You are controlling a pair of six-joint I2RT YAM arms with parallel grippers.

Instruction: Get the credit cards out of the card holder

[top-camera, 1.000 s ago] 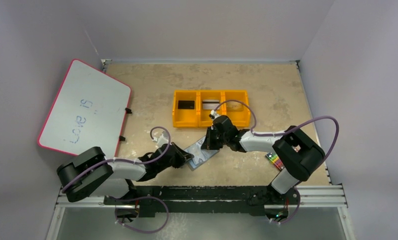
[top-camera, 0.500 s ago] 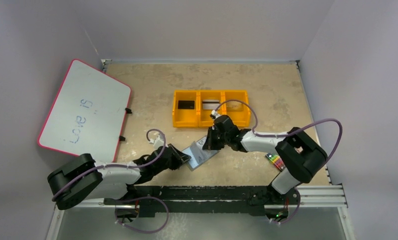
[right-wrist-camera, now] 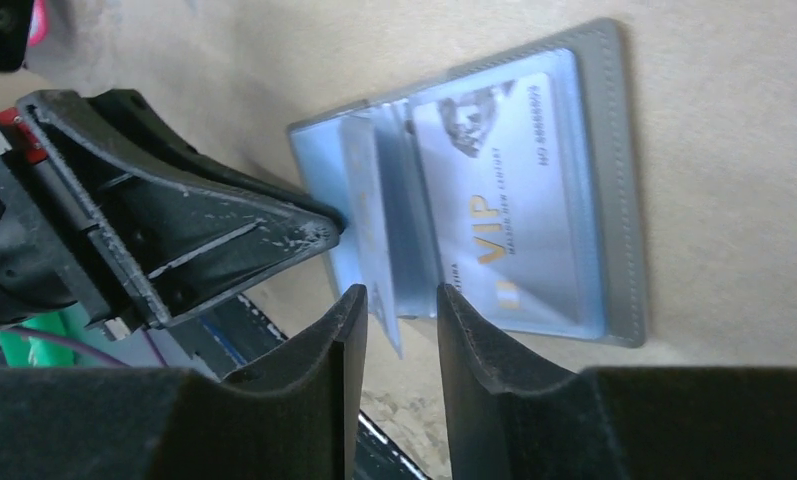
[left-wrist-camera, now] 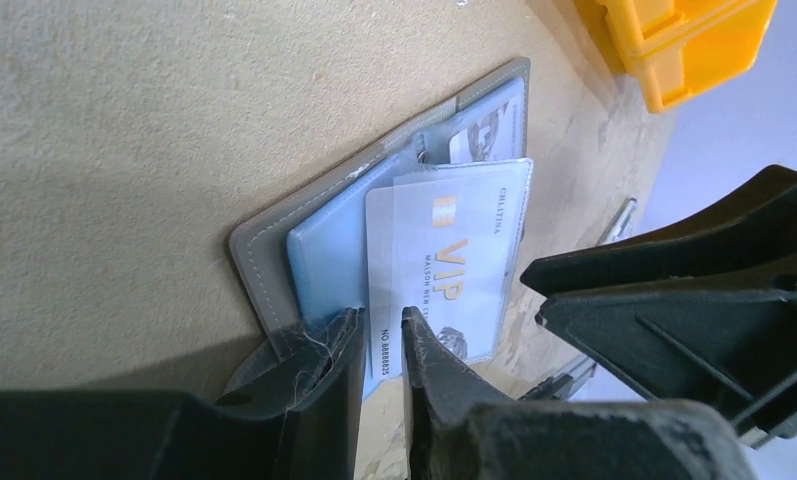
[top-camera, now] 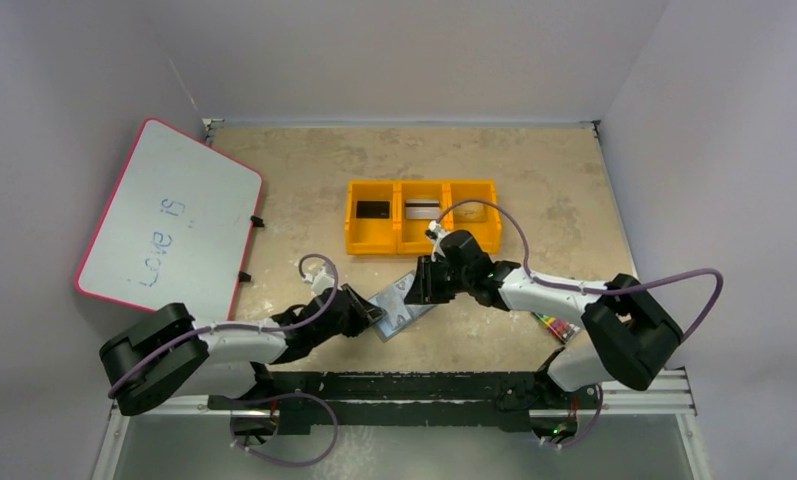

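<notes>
**Two grippers at the open card holder**

The card holder (left-wrist-camera: 256, 268) lies open and flat on the table (top-camera: 304, 190), in front of the yellow tray (top-camera: 422, 244). It is grey outside and pale blue inside. A pale VIP card (left-wrist-camera: 444, 270) sits in it, with "VIP" in gold letters. The small print under that is too tiny to read well. A second card (left-wrist-camera: 486, 128) lies in the far pocket, partly covered.

The left gripper (left-wrist-camera: 382, 325) has its jaws a little apart, with the near edge of the VIP card in the gap. The right gripper (right-wrist-camera: 401, 300) also has its jaws a little apart, over a thin see-through flap in the middle of the holder.

The yellow tray has three boxes. The left box holds a black card (top-camera: 374, 209). The middle box holds a silver card (top-camera: 422, 209) with a dark stripe. The right box is partly hidden, so I cannot tell what is in it.

A whiteboard (top-camera: 169, 220) at the left says "Love is".
</notes>
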